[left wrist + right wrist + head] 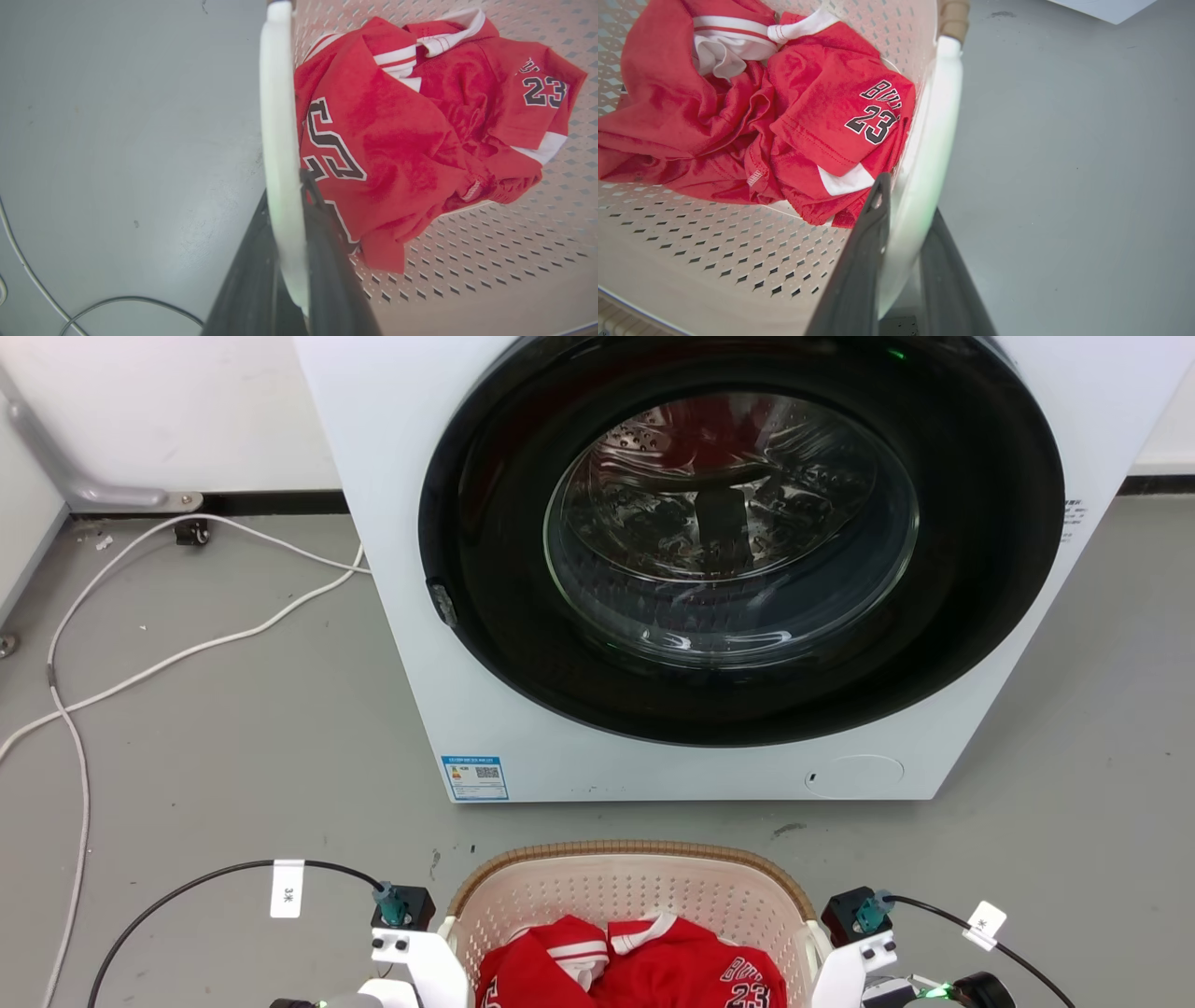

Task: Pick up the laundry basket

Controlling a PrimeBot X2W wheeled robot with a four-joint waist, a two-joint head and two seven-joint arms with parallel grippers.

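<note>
1. Left gripper (285,198) stands narrow, its two dark fingers pinching the white left handle (278,93) that runs up between them. The right gripper (908,200) does likewise on the white right handle (945,93), though a thin gap by its outer finger leaves the firmness of that pinch unclear.
2. Grey floor (233,709) lies on the outer side of each gripper, with white cables (187,644) well off ahead and to the left.
3. The washer (401,569) stands ahead of both grippers, beyond the basket, its round glass door (728,523) closed.
4. The laundry basket (644,891) sits between the two grippers, each holding one side. Whether its base is off the floor I cannot tell.
5. A red jersey (653,961) lies crumpled inside, just inward of both grippers.
6. As I judge it, the grasp is made and the lift is due. The next move calls for both arms to rise together and level, so the basket neither tips nor slips off a handle.
</note>
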